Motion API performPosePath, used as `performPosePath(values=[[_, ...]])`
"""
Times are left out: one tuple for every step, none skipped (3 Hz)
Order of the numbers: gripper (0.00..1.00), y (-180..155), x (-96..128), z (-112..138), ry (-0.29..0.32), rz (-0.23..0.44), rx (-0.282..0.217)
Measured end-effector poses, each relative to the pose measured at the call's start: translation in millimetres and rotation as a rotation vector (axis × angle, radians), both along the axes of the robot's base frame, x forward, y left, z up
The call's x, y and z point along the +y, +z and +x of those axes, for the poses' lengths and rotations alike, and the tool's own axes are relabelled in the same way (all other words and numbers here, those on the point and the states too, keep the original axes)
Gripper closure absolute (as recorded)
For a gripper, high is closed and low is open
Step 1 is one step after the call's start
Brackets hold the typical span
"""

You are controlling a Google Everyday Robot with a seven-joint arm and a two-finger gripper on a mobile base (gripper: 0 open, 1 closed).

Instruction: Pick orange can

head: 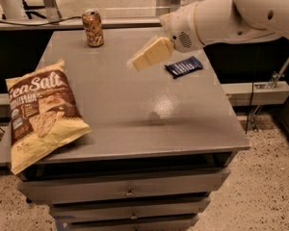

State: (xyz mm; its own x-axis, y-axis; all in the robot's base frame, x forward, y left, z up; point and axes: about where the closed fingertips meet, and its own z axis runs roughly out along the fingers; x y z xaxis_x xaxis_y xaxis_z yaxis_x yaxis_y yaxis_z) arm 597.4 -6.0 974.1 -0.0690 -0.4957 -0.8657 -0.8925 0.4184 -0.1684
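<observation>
Cream hand (137, 61) over grey table (144, 124), orange can (92, 28) — pale markings, dark-blue wrapper (184, 67), yellow-brown bag (41, 112)

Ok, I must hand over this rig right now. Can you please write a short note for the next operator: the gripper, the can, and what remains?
Gripper: hovers above the table, to the right of the orange can and apart from it, left of the dark-blue wrapper.
Orange can: upright near the table's far left corner, not in the gripper.
Chip bag: lies at the near left edge, not between gripper and can.
Done: no grasp yet.
Left: reach the can, grasp it, lift it.
</observation>
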Motion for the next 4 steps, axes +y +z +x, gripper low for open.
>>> performPosePath(values=[[0.0, 0, 0, 0, 0.0, 0.0, 0.0], [0.0, -7, 11, 7, -0.007, 0.062, 0.0], [0.0, -29, 38, 34, -0.014, 0.175, -0.005], [0.0, -47, 68, 82, -0.037, 0.301, -0.025]])
